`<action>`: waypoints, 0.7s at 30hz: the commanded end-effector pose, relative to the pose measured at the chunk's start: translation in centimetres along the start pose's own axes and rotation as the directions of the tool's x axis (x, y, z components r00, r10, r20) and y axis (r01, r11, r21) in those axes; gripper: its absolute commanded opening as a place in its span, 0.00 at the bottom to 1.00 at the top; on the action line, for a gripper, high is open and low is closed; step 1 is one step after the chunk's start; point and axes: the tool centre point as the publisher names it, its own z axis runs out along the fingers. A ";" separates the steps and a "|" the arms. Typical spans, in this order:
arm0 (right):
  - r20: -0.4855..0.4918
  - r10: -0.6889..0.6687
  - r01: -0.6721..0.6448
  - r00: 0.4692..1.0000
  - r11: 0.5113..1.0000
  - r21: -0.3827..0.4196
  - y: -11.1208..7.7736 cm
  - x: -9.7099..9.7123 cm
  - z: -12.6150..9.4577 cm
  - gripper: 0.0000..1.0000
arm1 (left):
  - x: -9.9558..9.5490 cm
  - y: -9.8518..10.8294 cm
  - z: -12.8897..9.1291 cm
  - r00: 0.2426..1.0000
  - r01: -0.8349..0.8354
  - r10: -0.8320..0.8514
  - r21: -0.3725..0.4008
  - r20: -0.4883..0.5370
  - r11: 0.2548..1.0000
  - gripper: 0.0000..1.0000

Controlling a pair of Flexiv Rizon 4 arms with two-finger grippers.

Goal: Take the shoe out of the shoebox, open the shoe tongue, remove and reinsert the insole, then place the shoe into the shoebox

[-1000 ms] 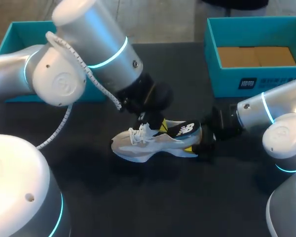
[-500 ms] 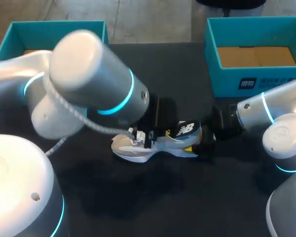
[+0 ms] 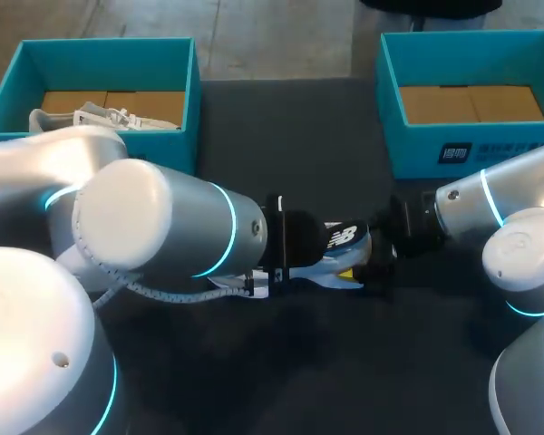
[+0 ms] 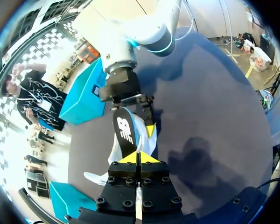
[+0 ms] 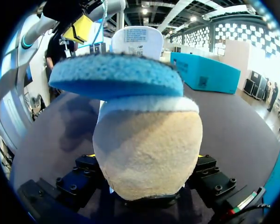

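1. Teal cardboard shoebox (image 3: pixel 189 91), well behind the left gripper (image 4: pixel 137 157), holds a second pale shoe (image 3: pixel 91 116).
2. Left gripper: yellow tips pressed together by the upright white tongue (image 5: pixel 133 39); whether they pinch it cannot be told.
3. Grey-and-beige sneaker (image 3: pixel 343 243): out of its box, on the table between both grippers. The insole steps and reboxing are judged outstanding.
4. Beige heel: clamped by the right gripper (image 5: pixel 145 163).

Shoe (image 3: pixel 343 243): we note a black insole with a white logo and blue underside.
Heel (image 5: pixel 147 149): cream.
Shoebox (image 3: pixel 417 149) right of the shoe: teal, brown floor.
Table (image 3: pixel 344 362): black.
Our left arm (image 3: pixel 154 231): silver, cyan ring.
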 end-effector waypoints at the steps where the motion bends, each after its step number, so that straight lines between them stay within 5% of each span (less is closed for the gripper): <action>1: 0.001 0.001 -0.001 1.000 1.000 0.003 0.0 -0.2 0.2 0.00 | -0.3 -0.3 0.6 1.000 -0.002 0.002 -0.002 -0.013 1.000 0.00; 21: 0.001 0.001 -0.001 1.000 1.000 0.003 0.0 -0.2 0.2 0.00 | -0.3 -0.3 1.0 1.000 0.000 0.000 -0.005 -0.001 1.000 0.00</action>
